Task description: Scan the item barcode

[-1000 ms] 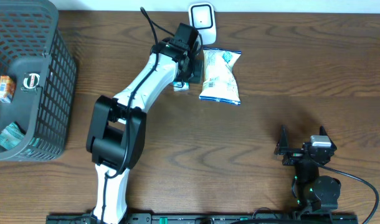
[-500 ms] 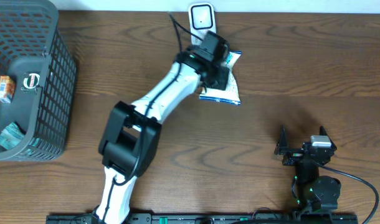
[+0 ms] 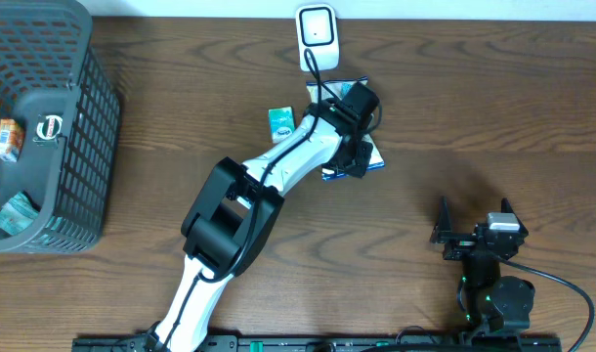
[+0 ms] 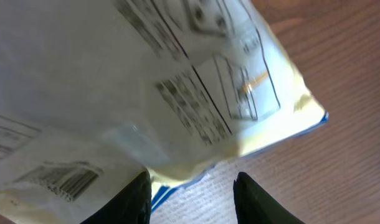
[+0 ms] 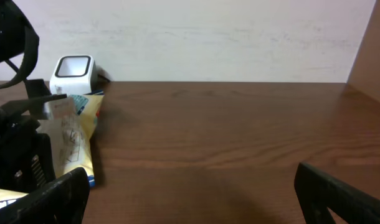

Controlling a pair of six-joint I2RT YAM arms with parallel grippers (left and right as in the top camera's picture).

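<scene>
Lengthwise, bag points at scanner (slightly askew).

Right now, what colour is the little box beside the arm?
The little box is teal, clearest in the overhead view.

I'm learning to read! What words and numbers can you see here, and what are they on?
Nothing here is clear enough to quote.
Snack bag: text blocks and a barcode on its back, all too blurred to read.
Small teal box: print too small to read.
Orange packet in the basket: print too small to read.
Scanner: no words visible.
</scene>
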